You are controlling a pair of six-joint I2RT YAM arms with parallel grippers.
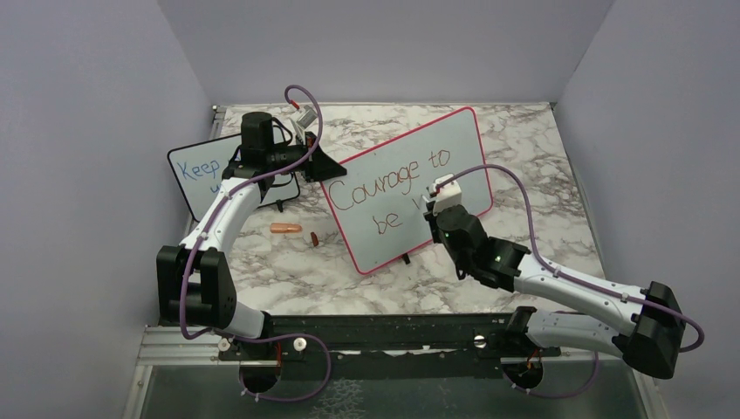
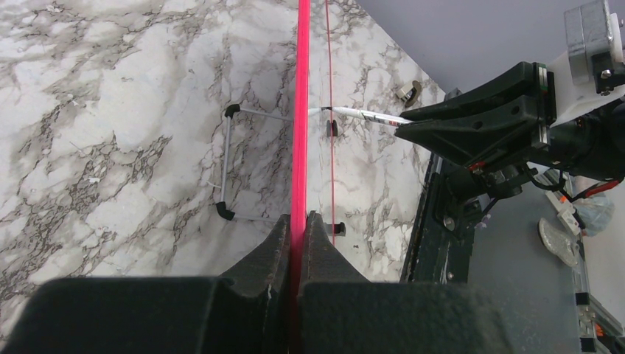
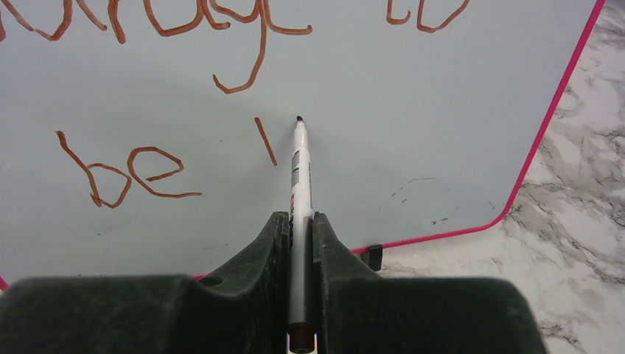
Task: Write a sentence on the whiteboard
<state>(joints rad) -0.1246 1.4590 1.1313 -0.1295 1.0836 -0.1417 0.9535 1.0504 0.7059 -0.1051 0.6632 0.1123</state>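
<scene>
The whiteboard (image 1: 406, 188), red-pink framed, stands tilted in the middle of the marble table. Its sentence (image 1: 390, 186) reads "Courage to" over "be" in red-brown, with one short slanted stroke (image 3: 266, 141) after "be". My left gripper (image 2: 298, 218) is shut on the whiteboard's red edge (image 2: 301, 110), at the board's upper left corner in the top view. My right gripper (image 3: 301, 217) is shut on a white marker (image 3: 300, 173). The marker's tip is at the board face, just right of that stroke. The right gripper (image 1: 434, 203) covers the spot in the top view.
A smaller black-framed board (image 1: 199, 175) with blue writing stands at the left behind my left arm. A marker cap (image 1: 313, 237) and an orange-brown piece (image 1: 285, 229) lie on the marble left of the whiteboard. Purple walls close in three sides.
</scene>
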